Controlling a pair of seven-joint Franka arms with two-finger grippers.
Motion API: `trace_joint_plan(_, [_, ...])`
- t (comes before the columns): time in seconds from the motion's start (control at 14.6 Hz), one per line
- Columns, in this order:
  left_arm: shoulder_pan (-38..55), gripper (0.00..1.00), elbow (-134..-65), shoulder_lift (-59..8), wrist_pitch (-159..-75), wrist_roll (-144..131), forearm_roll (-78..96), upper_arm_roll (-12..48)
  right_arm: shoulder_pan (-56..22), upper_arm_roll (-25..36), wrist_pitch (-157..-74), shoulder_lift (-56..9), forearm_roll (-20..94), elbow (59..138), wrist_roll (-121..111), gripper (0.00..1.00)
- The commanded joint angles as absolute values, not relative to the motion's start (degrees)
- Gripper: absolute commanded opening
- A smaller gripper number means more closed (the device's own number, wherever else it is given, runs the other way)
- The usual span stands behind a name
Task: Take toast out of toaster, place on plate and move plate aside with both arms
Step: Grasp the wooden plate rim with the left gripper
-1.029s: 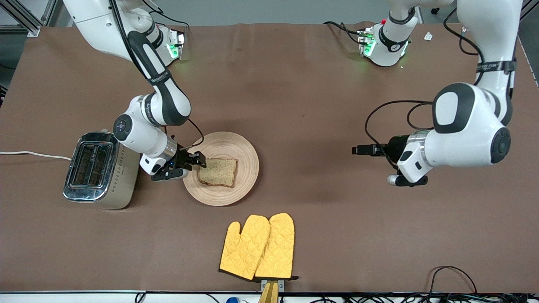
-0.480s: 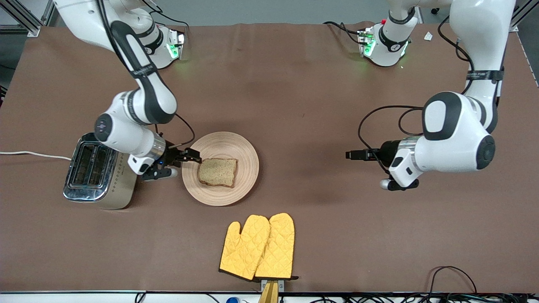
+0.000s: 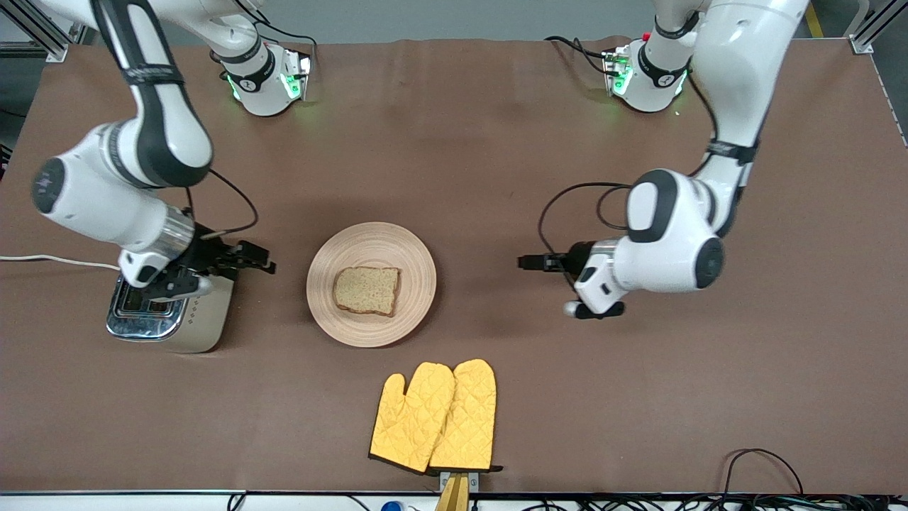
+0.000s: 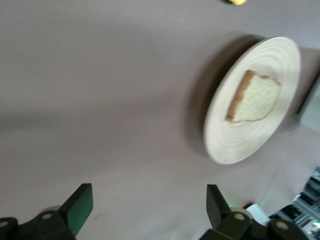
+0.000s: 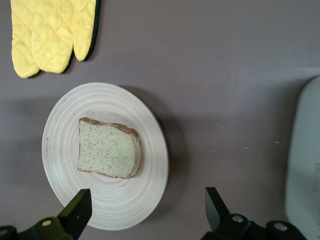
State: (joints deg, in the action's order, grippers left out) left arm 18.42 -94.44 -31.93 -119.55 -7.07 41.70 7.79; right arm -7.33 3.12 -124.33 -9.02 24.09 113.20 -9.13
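A brown wholegrain toast slice [image 3: 367,290] is lying flat on the round, ring-grained wooden plate [image 3: 418,270], which is sitting farther from the front camera than the yellow oven mitts [image 3: 434,417].

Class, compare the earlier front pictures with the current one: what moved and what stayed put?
The right gripper opened wider and drew back off the plate to the toaster. The left gripper, open, moved in toward the plate. Toast, plate, toaster and oven mitts stayed where they were.
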Motion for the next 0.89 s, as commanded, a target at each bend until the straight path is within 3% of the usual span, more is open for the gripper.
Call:
trace_joint_plan(0.0, [20.7,1.00,-89.7,-39.4,-129.6,-6.5,46.0,12.3,-1.7,2.4,-120.2,-7.6,18.8,109.1,-9.4,1.00])
trace_joint_plan(0.21, [27.4,1.00,-82.1,-48.7,-141.0,-6.6,48.1,13.5,2.5,2.4,-117.9,-6.5,17.0,103.8,-9.5,1.00])
trace_joint_plan(0.34, [30.3,1.00,-77.9,-53.2,-145.1,-6.6,49.2,13.5,4.4,2.5,-111.7,-5.5,15.4,100.7,-9.3,1.00])
trace_joint_plan(0.62, [33.1,1.00,-75.7,-56.8,-150.6,-6.6,49.4,13.6,6.5,2.3,-99.7,-4.7,5.5,96.4,-8.8,1.00])
trace_joint_plan(0.75, [33.2,0.87,-75.5,-56.8,-150.9,-6.5,49.4,13.6,6.7,2.5,-95.7,-4.5,4.1,96.4,-8.7,1.00])
trace_joint_plan(0.82, [33.3,0.65,-75.6,-56.7,-150.9,-6.2,49.3,13.6,6.7,2.5,-94.3,-4.1,2.6,96.2,-8.7,1.00])
